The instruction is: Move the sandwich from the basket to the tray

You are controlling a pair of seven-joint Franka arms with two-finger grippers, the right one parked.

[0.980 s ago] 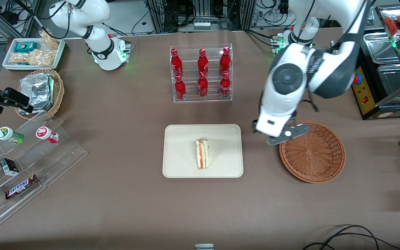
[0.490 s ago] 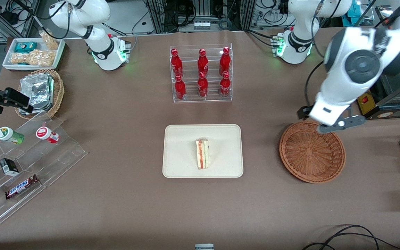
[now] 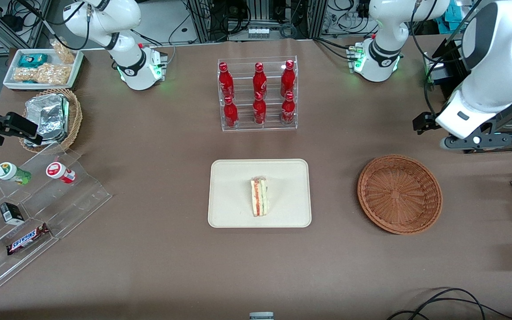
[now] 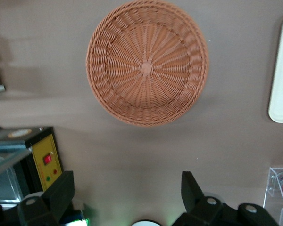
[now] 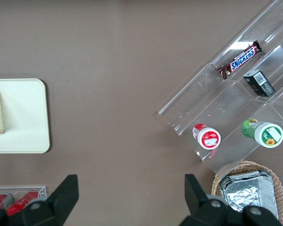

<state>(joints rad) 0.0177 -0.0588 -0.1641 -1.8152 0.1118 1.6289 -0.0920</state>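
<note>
The small triangular sandwich of pale bread with red-orange and green layers is lying near the middle of the flat cream-beige rectangular tray, whose corners are rounded and rim is low. The round, shallow, reddish-brown woven wicker basket is sitting empty beside the tray, toward the working arm's end, its weave radiating from a small centre. The black two-finger hand is hovering with fingers spread wide, holding nothing, above the matte brown tabletop near the basket. Cables and frames are crowding the room's edge.
</note>
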